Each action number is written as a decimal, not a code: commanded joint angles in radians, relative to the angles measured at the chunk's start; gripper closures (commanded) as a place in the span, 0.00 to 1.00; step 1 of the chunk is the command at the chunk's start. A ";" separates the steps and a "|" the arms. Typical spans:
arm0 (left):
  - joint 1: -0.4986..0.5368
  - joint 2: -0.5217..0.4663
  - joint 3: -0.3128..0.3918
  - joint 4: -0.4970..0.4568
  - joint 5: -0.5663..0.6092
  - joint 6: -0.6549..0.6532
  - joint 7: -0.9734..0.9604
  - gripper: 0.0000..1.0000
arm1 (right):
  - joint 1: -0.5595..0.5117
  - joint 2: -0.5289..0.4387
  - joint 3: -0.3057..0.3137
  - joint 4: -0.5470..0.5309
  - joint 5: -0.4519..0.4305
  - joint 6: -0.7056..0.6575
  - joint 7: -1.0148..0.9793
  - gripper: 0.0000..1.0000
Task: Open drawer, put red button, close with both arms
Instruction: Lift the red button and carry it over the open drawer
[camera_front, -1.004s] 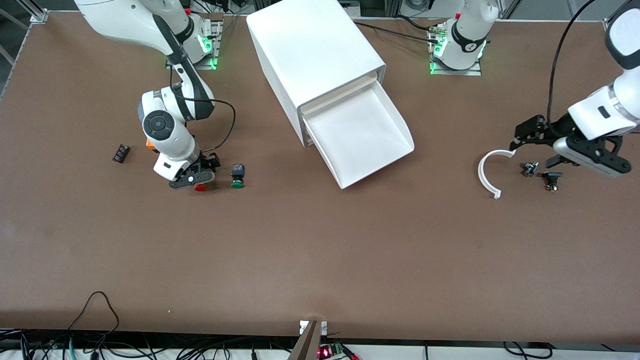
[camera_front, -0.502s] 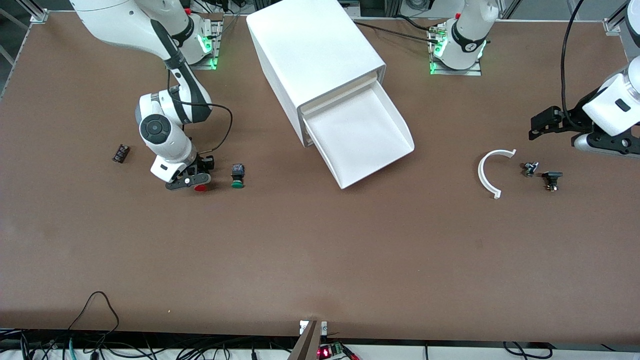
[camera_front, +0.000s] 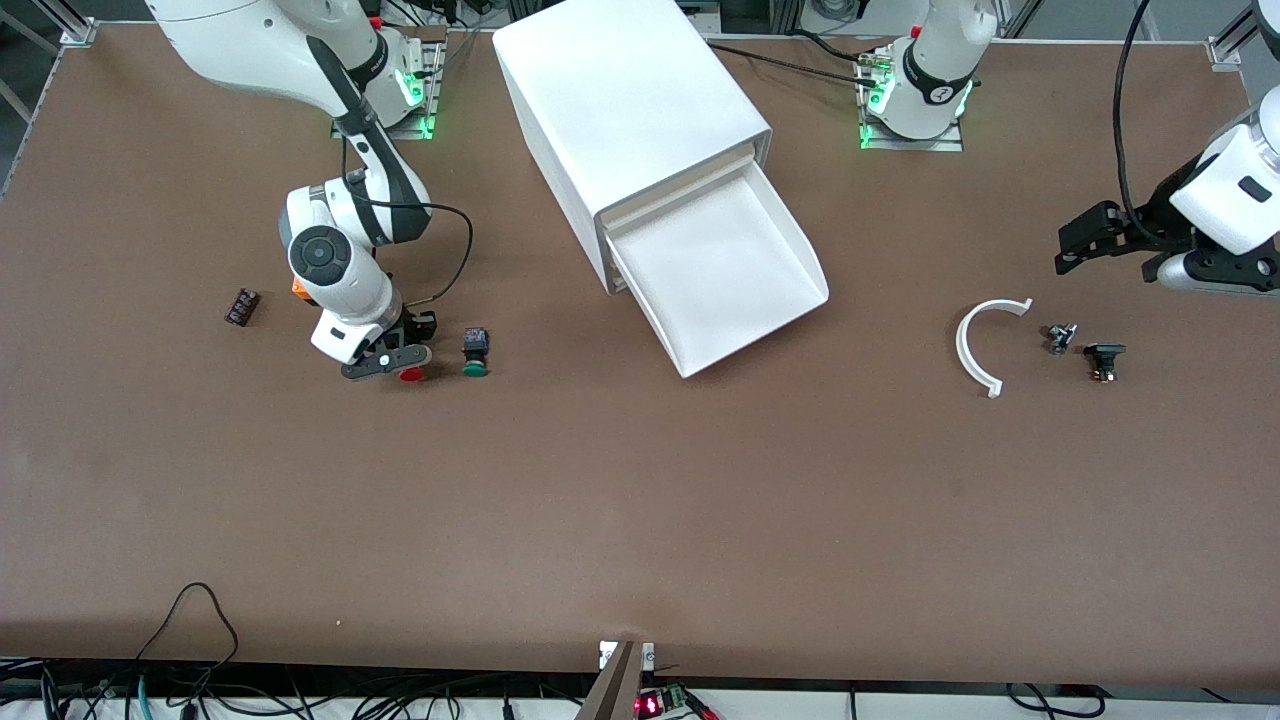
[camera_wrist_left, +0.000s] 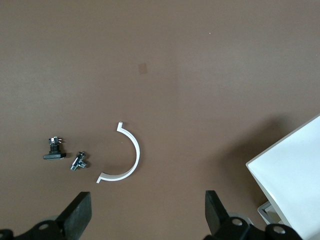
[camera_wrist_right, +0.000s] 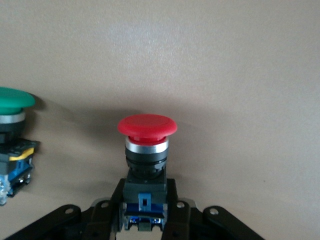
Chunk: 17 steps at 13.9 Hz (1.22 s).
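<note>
The red button lies on the table beside a green-capped one, toward the right arm's end. My right gripper is down at it. In the right wrist view the gripper is shut on the button's black and blue body, and the red cap sticks out past the fingertips. I cannot tell whether the button is off the table. The drawer stands pulled out of the white cabinet, open and empty. My left gripper is open and empty, up over the table at the left arm's end.
The green button lies close beside the red one. An orange box peeks from under the right arm, and a dark part lies past it. A white curved piece and small parts lie below the left gripper.
The left gripper has risen and drawn back from over the small parts toward its end of the table. The right gripper has closed on the red button.
</note>
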 joint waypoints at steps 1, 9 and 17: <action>-0.017 0.000 -0.005 0.014 0.032 -0.001 -0.013 0.00 | -0.017 -0.033 0.017 0.011 -0.013 0.000 -0.001 0.78; -0.017 0.006 -0.005 0.051 0.030 -0.036 -0.001 0.00 | -0.017 -0.128 0.101 0.296 -0.013 -0.311 -0.072 0.78; -0.017 0.014 -0.005 0.060 0.018 -0.027 -0.015 0.00 | -0.020 0.004 0.400 0.794 0.000 -0.607 -0.472 0.78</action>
